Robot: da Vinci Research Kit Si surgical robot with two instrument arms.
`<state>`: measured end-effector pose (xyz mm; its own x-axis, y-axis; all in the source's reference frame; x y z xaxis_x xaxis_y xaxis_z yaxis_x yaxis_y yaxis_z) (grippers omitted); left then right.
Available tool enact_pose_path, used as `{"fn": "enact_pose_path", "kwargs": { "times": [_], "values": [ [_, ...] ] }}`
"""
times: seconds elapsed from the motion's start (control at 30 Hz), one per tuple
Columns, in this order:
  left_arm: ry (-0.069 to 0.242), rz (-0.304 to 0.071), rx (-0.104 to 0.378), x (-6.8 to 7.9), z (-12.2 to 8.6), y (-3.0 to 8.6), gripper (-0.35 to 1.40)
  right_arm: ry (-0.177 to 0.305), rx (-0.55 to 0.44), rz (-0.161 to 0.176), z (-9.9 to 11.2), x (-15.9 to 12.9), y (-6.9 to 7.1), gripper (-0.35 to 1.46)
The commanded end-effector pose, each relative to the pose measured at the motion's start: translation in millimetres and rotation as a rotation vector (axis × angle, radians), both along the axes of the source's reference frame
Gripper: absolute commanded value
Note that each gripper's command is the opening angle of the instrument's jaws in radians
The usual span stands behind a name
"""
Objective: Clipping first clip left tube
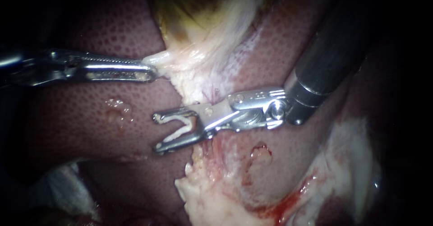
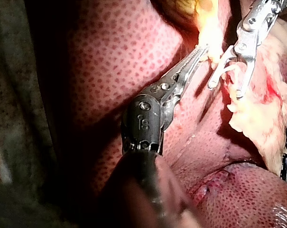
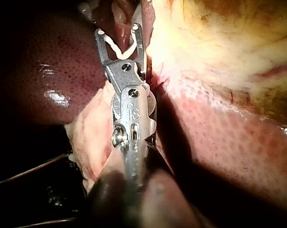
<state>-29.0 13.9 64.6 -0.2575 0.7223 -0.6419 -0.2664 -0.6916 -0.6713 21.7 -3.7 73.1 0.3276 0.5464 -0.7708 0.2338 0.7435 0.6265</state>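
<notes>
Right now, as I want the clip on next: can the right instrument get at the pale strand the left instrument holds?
Probably, once backed up: the right instrument, jaws holding the clip, lies across the pale strand, tips beyond it over liver; nothing blocks it.

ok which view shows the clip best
Endoscope view: the clip lies side-on between the right instrument's jaws, both legs clear. Right wrist view shows it from behind the hinge; left wrist view shows it obliquely, farther off.
</notes>
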Motion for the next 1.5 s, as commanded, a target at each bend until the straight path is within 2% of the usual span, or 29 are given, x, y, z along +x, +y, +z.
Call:
{"fn": "enact_pose_path", "kwargs": {
  "times": [0.03, 0.3, 0.57, 0.8, 1.07, 1.13, 1.43, 1.5],
  "values": [
    [0.000, 0.000, 0.000, 0.0, 0.0, 0.0, -0.35, 0.000, 0.000, 0.000, 0.0, -0.1, 0.0, 0.44],
    [-0.001, 0.001, 0.000, 0.2, 0.0, -0.1, -0.35, 0.003, 0.003, -0.004, -0.4, -1.2, 0.2, 0.44],
    [-0.005, 0.005, 0.004, 0.9, -0.5, 0.3, -0.35, 0.008, 0.008, -0.012, -1.9, -5.0, 0.5, 0.46],
    [-0.006, 0.005, 0.006, 1.4, -0.8, 0.6, -0.35, 0.007, 0.000, -0.017, -1.7, -7.7, -0.1, 0.46],
    [-0.004, 0.002, 0.008, 1.8, -1.4, 0.9, -0.35, -0.006, -0.004, -0.028, -0.5, -9.6, -1.4, 0.46],
    [-0.003, 0.001, 0.008, 1.8, -1.5, 0.8, -0.35, -0.019, -0.012, -0.035, 0.0, -9.6, -1.6, 0.46],
    [-0.002, 0.000, 0.008, 1.7, -1.8, 0.7, -0.35, -0.045, 0.006, -0.023, 3.1, -9.0, -2.6, 0.46],
    [-0.002, 0.000, 0.008, 1.7, -1.8, 0.7, -0.35, -0.044, 0.010, -0.028, 3.6, -8.5, -2.9, 0.46]
  ]
}}
